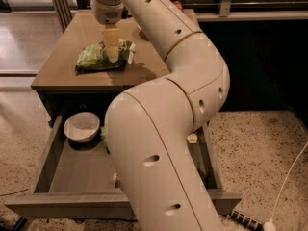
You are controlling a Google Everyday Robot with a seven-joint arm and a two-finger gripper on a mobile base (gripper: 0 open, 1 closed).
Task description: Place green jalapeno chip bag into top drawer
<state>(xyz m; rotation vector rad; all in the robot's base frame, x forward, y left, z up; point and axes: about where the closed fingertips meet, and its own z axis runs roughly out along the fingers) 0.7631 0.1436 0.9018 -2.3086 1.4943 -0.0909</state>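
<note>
The green jalapeno chip bag point(95, 57) lies crinkled on the taupe cabinet top point(62, 71), towards the left. My gripper point(112, 56) points down at a tilt and sits on the bag's right half, touching it or just above it. The top drawer point(72, 205) is pulled open below the cabinet top. My arm's large white links cover the drawer's middle and right part.
A white bowl point(82, 127) sits in the drawer's back left corner. A sliver of another green thing point(102, 135) shows beside it, mostly hidden by my arm. A small pale object point(192, 138) lies at the drawer's right. A power strip point(245, 219) and a white cable point(288, 177) lie on the speckled floor to the right.
</note>
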